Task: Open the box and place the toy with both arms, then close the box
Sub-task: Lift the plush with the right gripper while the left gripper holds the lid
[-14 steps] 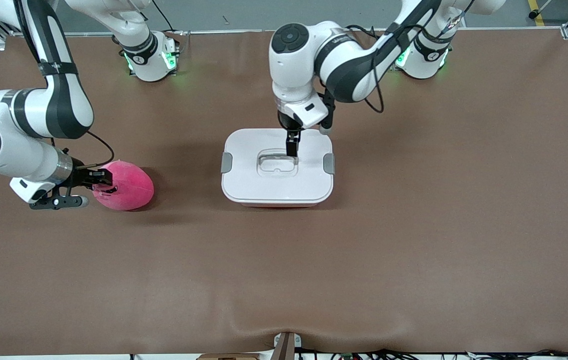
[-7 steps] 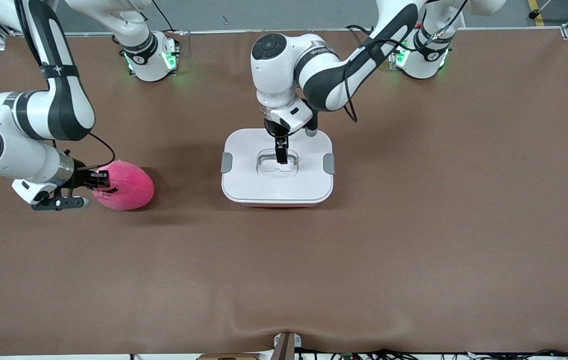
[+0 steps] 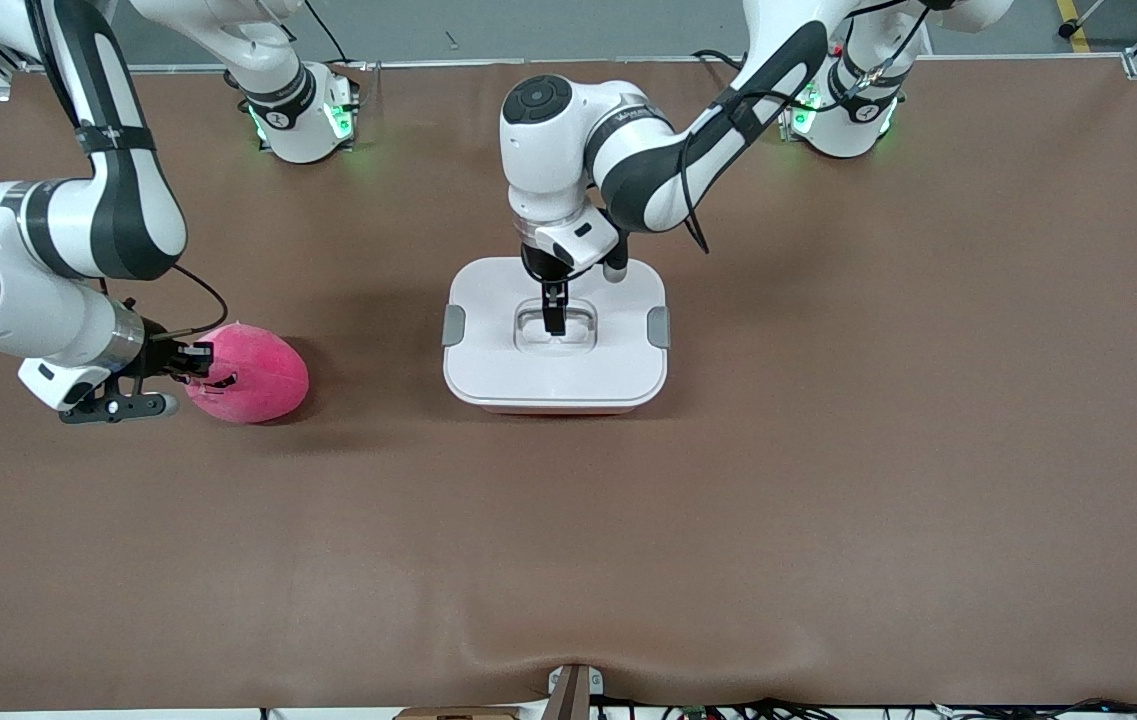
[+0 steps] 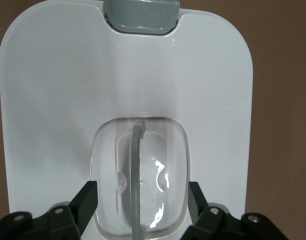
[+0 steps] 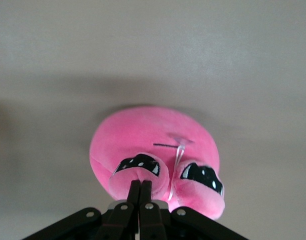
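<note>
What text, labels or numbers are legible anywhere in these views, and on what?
None can be read.
Left arm: small dark print on the white link above the box, too blurred to read.
Round marks on both arm bases: too small to read.
Box lid: plain white, no label.
Toy: black eye marks only, no lettering.

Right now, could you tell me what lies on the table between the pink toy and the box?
Nothing: in the front view only bare brown table separates the toy from the box.
</note>
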Motion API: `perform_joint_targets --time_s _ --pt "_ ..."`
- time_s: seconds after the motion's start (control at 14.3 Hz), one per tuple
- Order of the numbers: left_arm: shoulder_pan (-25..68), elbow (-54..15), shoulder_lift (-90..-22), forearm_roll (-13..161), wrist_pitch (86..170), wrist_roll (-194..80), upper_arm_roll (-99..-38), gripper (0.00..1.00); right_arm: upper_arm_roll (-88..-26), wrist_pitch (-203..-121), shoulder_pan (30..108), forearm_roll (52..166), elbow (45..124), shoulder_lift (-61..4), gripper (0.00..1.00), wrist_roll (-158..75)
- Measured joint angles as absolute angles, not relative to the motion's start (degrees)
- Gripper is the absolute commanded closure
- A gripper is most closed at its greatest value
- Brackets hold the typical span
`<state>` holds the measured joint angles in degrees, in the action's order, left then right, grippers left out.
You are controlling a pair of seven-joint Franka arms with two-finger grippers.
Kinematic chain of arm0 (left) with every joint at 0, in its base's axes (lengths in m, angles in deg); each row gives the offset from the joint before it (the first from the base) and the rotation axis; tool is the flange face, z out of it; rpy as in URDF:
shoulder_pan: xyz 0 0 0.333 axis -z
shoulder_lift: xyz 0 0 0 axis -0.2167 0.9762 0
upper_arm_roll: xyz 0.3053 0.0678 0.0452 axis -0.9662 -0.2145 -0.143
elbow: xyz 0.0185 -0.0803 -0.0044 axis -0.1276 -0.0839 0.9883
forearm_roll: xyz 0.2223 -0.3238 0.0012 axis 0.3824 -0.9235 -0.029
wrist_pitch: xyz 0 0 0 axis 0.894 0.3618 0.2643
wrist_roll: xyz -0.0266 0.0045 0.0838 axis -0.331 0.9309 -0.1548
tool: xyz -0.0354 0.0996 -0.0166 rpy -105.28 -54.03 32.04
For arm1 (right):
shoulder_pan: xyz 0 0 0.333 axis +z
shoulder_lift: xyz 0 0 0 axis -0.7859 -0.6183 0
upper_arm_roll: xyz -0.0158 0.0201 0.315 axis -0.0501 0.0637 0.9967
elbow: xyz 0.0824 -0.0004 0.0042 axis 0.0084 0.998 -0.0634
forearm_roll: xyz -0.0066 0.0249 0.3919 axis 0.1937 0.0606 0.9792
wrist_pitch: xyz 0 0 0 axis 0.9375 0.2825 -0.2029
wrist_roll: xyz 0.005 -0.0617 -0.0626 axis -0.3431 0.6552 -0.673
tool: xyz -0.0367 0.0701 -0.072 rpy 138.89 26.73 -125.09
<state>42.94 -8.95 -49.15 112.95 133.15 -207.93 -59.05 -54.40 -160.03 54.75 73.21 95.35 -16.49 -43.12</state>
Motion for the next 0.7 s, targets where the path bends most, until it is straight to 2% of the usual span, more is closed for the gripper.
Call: perform_joint_targets --time_s 0.28,0.35,0.42,0.49,0.56,0.63,0.7 --pt "43.0 -8.8 -48.3 113.1 133.5 -208.1 -59.1 0.45 -54.2 -151.6 55.0 73.2 87.9 -16.1 1.00 -46.7" --pt "43.0 -8.7 -48.3 113.1 133.7 -208.1 -59.1 0.56 -54.2 -149.9 55.1 73.2 85.8 -16.0 1.00 -47.6" --pt "43.0 -8.6 -48.3 113.1 133.9 -208.1 -59.2 0.72 -54.2 -148.1 55.2 73.2 83.7 -16.0 1.00 -48.2" --pt "43.0 -8.5 -48.3 113.1 134.1 -208.1 -59.2 0.85 -54.2 -146.3 55.5 73.2 81.9 -16.0 1.00 -48.6" --pt "43.0 -8.5 -48.3 113.1 134.1 -208.1 -59.3 0.95 -54.1 -145.3 55.9 73.2 80.5 -16.0 1.00 -49.1" --pt "43.0 -8.5 -48.3 113.1 134.2 -208.1 -59.3 1.00 -54.1 -144.6 56.4 73.2 79.5 -16.1 1.00 -50.1" --pt "43.0 -8.4 -48.3 113.1 134.2 -208.1 -59.3 1.00 -54.1 -144.2 56.8 73.2 79.1 -16.1 1.00 -51.2"
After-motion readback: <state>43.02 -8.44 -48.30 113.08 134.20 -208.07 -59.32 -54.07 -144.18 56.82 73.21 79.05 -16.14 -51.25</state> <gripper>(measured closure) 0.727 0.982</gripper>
